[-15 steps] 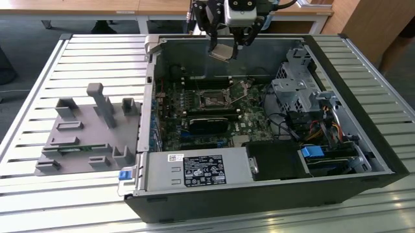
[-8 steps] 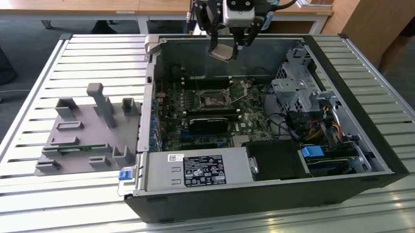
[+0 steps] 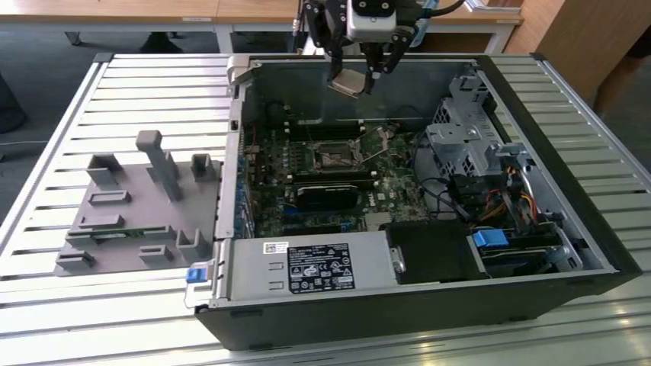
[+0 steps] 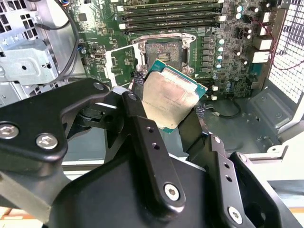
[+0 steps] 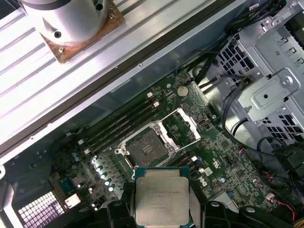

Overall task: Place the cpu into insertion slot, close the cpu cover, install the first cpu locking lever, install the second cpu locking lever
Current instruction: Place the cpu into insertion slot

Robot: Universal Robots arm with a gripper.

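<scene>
cpu (image 4: 168,97) — above the insertion slot (image 4: 164,53)

The silver-faced, green-edged cpu (image 3: 344,81) hangs tilted at the upper centre of the exterior view, above the bare insertion slot (image 3: 333,156) at mid-frame. The cpu cover (image 5: 190,124), a windowed silver frame, stands swung open beside the slot.
</scene>
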